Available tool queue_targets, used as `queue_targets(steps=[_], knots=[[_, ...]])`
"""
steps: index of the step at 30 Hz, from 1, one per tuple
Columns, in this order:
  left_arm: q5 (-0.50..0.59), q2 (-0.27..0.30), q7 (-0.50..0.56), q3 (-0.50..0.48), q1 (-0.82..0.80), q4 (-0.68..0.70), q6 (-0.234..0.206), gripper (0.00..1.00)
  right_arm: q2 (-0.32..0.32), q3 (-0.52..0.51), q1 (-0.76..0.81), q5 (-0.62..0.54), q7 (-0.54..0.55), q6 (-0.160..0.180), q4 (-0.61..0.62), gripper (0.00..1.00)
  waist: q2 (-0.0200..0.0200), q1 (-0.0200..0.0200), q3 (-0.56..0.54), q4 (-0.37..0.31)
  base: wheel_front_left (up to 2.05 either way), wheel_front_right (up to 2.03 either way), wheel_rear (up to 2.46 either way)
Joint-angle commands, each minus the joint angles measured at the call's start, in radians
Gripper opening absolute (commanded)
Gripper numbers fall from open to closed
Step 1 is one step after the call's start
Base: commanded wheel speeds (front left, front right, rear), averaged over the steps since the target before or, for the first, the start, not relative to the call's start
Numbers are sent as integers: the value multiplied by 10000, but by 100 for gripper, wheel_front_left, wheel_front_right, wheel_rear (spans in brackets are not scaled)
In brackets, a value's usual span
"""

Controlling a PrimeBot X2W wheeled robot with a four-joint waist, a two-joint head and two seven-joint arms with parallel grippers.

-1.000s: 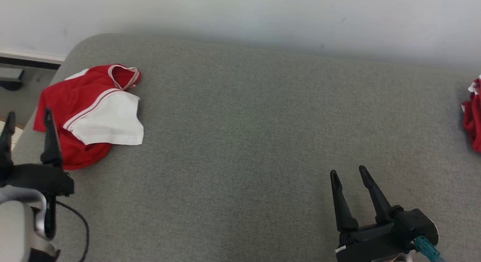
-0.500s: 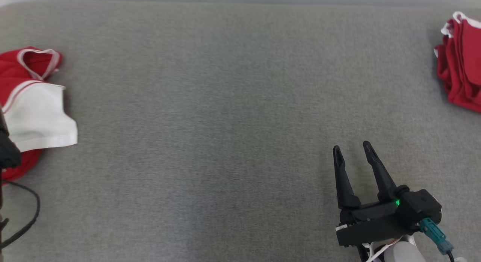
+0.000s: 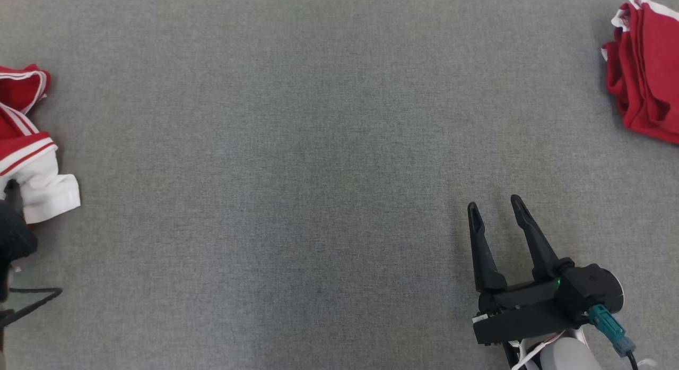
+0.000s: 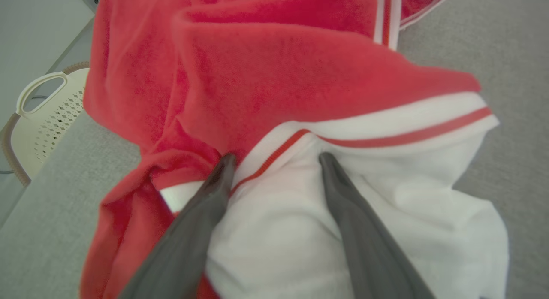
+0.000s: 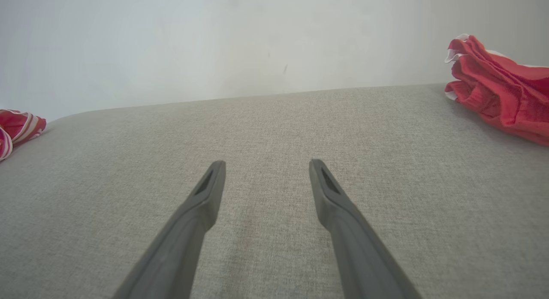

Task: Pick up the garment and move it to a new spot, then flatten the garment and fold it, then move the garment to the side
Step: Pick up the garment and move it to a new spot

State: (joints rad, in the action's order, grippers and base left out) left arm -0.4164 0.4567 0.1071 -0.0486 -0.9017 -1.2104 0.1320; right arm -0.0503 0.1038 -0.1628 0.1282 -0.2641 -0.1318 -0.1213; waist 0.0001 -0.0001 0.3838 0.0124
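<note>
Grey upholstered surface [image 3: 318, 147] spans your head view, with a pale wall [image 5: 214, 41] behind it in the right wrist view.

The red-and-white garment [image 4: 279, 76] is bunched at the far left edge of the surface, red body rumpled upward, white striped panel in front. A second red garment pile [image 3: 644, 72] sits at the far right edge, well apart from the first.

Your right gripper [image 3: 493, 202] is at the lower right, forearm coming in from the bottom edge, fingers pointing up the view and spread with nothing between them, bare fabric under them.

Your left gripper [image 4: 277, 156] is down on the garment: fingers spread, both tips pressing into the cloth at the red/white seam, white panel between them. Not pinched.

A cream perforated basket [image 4: 38, 114] is beyond the surface edge in the left wrist view. A dark cable [image 3: 32, 298] loops at lower left.
</note>
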Motion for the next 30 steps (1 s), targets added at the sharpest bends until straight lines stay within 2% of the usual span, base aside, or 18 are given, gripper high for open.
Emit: queue_targets(steps=[1, 5, 6, 7, 19, 30], knots=[[-67, -3, 368, 11, 55, -308, -32, 100, 1, 24, 48, -57, 0, 18, -46, 100, -1, 1, -71, 90, 0, 0, 0], [6, 28, 325, 95, -123, -351, -70, 100, 1, 89, 45, -65, 0, 18, -88, 100, -1, 1, -128, 128, 0, 0, 0], [9, 16, 234, 123, -168, -346, -68, 38, 1, 102, 49, -61, 0, 18, -101, 100, -1, 1, -158, 137, 0, 0, 0], [7, 32, 101, 142, -198, -325, -65, 0, 0, 123, 59, -48, 0, 18, -111, 100, -1, 1, -186, 138, 0, 0, 0], [94, 147, -1715, 679, -410, 327, -33, 0, 0, 149, 422, 153, 0, 18, -372, 100, -1, 1, -1021, 336, 0, 0, 0], [-312, -191, -2774, 2154, -665, 2992, -29, 0, 0, 123, 669, 409, 0, 18, -448, 100, -1, 1, -1861, 367, 0, 0, 0]])
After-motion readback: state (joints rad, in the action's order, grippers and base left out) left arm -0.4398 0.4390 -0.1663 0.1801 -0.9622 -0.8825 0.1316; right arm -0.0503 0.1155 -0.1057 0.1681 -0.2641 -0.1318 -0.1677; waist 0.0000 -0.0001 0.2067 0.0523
